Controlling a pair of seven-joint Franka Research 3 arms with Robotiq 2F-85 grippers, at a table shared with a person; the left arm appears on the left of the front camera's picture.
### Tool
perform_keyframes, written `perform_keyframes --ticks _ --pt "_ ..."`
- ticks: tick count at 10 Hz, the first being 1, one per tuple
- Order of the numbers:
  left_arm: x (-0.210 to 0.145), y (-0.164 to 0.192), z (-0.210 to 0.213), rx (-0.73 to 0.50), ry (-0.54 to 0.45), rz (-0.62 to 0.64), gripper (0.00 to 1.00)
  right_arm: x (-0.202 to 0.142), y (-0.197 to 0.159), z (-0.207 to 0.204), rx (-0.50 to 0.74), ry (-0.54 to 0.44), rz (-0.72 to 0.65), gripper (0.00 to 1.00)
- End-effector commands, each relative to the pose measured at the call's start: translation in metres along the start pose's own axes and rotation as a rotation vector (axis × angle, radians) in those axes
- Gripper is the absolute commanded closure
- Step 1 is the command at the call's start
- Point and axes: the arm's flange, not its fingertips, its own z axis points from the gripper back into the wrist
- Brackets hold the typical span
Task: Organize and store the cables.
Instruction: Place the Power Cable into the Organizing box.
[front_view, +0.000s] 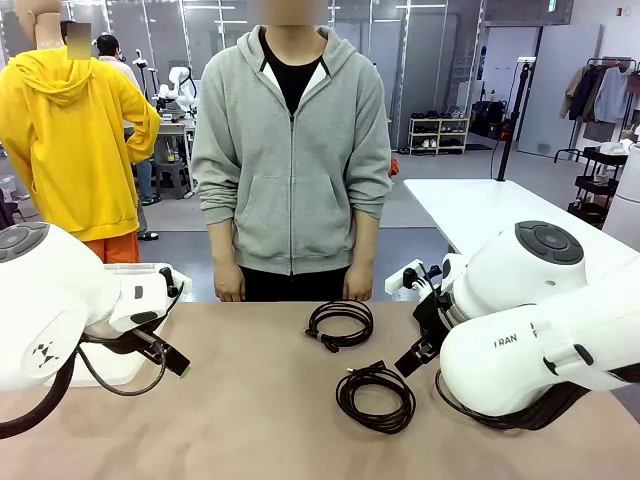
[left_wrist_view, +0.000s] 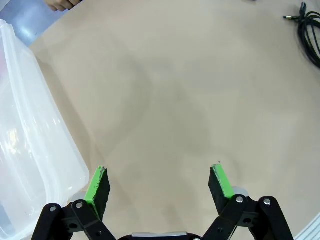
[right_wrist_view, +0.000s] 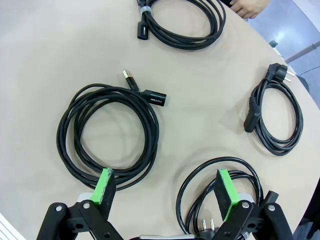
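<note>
Several cables lie as black coils on the tan table. In the front view one coil (front_view: 340, 325) is near the person and another (front_view: 375, 398) is closer to me. In the right wrist view, my open right gripper (right_wrist_view: 165, 189) hovers above the table between a large USB coil (right_wrist_view: 107, 135) and a coil with a two-pin plug (right_wrist_view: 220, 192). A power-cord coil (right_wrist_view: 275, 112) and a far coil (right_wrist_view: 182, 22) lie beyond. My left gripper (left_wrist_view: 159, 182) is open over bare table, holding nothing. In the front view the left gripper (front_view: 180, 365) and the right gripper (front_view: 410, 358) hang low on either side.
A clear plastic bin (left_wrist_view: 30, 150) stands close beside my left gripper. A cable's edge (left_wrist_view: 310, 30) shows far off in the left wrist view. The person stands at the far edge, with a hand (right_wrist_view: 250, 7) resting by the table rim.
</note>
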Motion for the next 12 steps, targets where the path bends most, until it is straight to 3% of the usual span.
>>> perform_keyframes --ticks 1,2,4,5,7,9,12 --pt "0.0 0.0 0.0 0.0 0.0 0.0 0.0 0.0 0.0 0.0 0.0 0.0 0.0 0.0" --pt "0.006 0.0 0.02 0.008 -0.014 -0.041 0.0 0.008 -0.009 0.019 -0.007 -0.019 0.045 0.0" --pt "0.009 0.016 0.073 -0.12 -0.06 -0.049 0.0 0.015 -0.033 0.059 0.019 -0.038 0.069 0.0" --pt "0.005 0.022 0.1 -0.226 -0.089 -0.058 0.0 0.013 -0.045 0.084 0.076 -0.04 0.097 0.0" --pt "-0.013 0.044 0.16 -0.321 -0.129 -0.157 0.0 -0.001 -0.084 0.137 0.178 -0.065 0.13 0.0" --pt "-0.047 0.075 0.207 -0.339 -0.197 -0.219 0.0 -0.037 -0.127 0.185 0.253 -0.109 0.178 0.0" --pt "-0.117 0.113 0.234 -0.307 -0.305 -0.229 0.0 -0.122 -0.163 0.229 0.279 -0.258 0.166 0.0"
